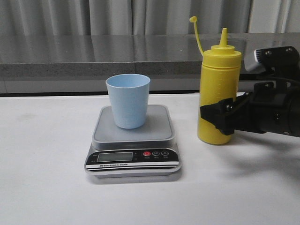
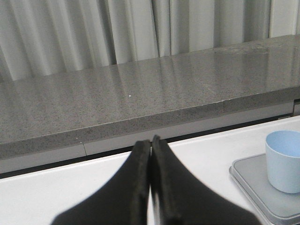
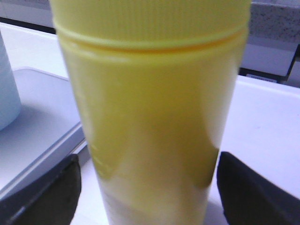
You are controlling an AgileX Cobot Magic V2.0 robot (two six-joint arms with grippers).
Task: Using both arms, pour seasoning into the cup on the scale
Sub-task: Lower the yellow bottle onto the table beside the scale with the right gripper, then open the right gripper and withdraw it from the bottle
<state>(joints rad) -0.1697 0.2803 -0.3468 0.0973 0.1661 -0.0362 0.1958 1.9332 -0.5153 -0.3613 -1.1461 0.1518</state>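
The pale blue cup stands upright on the platform of the silver-grey scale in the middle of the table. To its right stands the yellow seasoning bottle, upright, its cap strap dangling up and left. My right gripper is open around the bottle's lower body. In the right wrist view the bottle fills the space between the two fingers, with a gap showing on each side. My left gripper is shut and empty, away from the cup and scale; it is outside the front view.
A grey stone ledge runs along the back of the white table, with pale curtains behind it. The scale's black front panel faces the near edge.
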